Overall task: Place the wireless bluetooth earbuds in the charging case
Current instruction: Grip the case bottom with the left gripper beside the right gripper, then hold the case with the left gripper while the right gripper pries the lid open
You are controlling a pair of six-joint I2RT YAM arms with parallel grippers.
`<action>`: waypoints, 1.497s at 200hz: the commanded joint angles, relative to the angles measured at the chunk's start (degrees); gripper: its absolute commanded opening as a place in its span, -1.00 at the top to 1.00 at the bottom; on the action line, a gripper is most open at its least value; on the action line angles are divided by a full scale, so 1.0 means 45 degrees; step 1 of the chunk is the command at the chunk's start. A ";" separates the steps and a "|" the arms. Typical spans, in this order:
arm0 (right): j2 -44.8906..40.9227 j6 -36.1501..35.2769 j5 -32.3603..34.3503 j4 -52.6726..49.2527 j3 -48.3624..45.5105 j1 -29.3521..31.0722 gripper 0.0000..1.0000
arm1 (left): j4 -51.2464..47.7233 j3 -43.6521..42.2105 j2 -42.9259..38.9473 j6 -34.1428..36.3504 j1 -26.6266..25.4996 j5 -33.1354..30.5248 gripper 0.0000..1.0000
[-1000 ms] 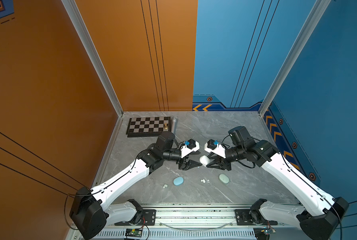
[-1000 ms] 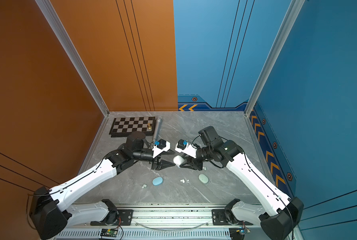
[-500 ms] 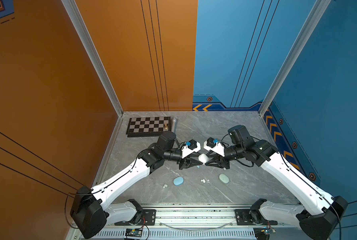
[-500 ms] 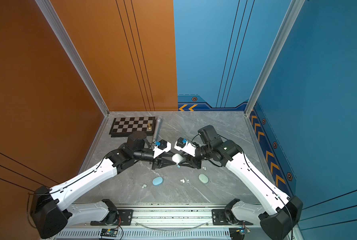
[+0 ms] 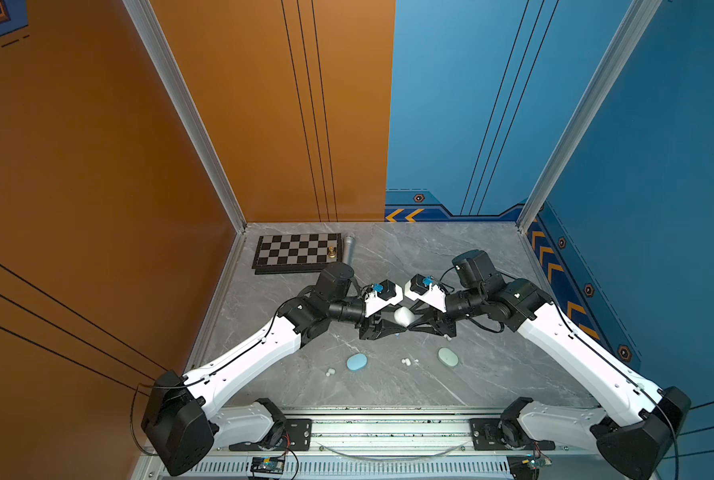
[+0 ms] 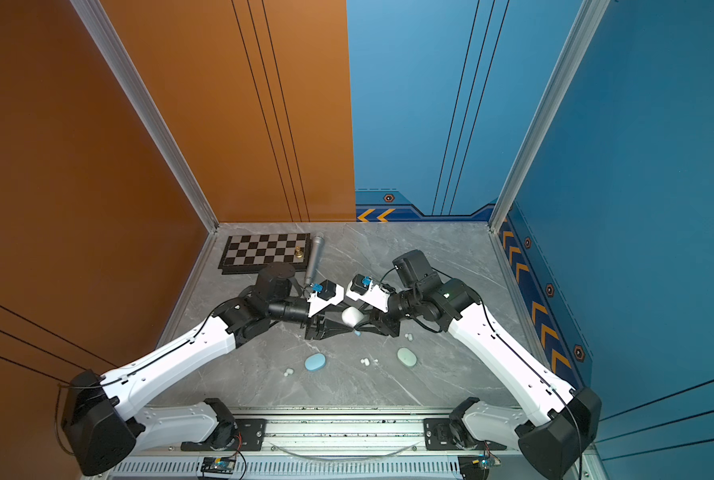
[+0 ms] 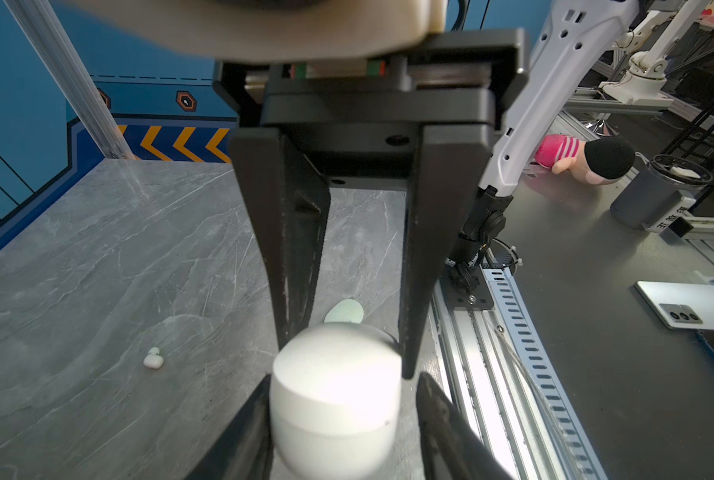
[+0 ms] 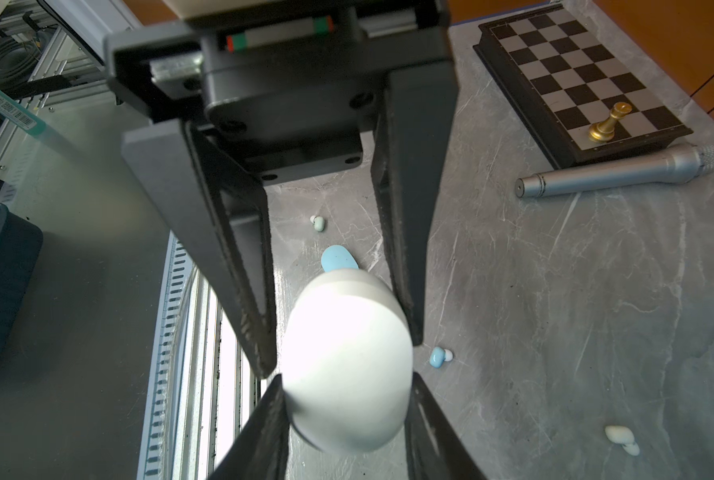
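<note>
Midair over the table (image 5: 388,257), right gripper (image 8: 338,353) pinches the white case (image 5: 403,316); left gripper (image 7: 347,357), nose to nose, straddles it. Gripping? Can't tell. Blue earbud (image 8: 437,357) lies just beneath.

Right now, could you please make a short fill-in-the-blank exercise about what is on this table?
1. The case gripped by the right tool is ____ in colour.
2. On the chessboard stands one ____ chess piece.
3. Beside the chessboard lies a silver ____.
4. On the table lie a light blue case and a second case, pale ____.
Missing words: white; gold; microphone; green.
</note>
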 commanded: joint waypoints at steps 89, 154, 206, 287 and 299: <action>0.0148 0.0232 0.0010 0.0465 -0.0042 0.0188 0.98 | -0.0280 0.0460 0.0076 0.0382 -0.0162 0.0027 0.59; -0.0144 0.1007 0.0326 0.1397 -0.0511 -0.0002 0.34 | 0.0511 0.0139 0.0094 -0.0259 0.0043 -0.0271 1.00; -0.0511 0.1237 0.0587 0.1926 -0.1095 -0.0310 0.07 | 0.0719 0.0268 0.0239 -0.0507 0.0169 -0.0222 1.00; -0.0515 0.2356 0.0465 0.3088 -0.1443 -0.1082 -0.06 | 0.0324 0.0405 0.0179 -0.0385 0.0204 -0.0138 1.00; -0.0503 0.2502 0.0434 0.3203 -0.1458 -0.1149 -0.06 | 0.0184 0.0415 0.0137 -0.0308 0.0221 -0.0131 1.00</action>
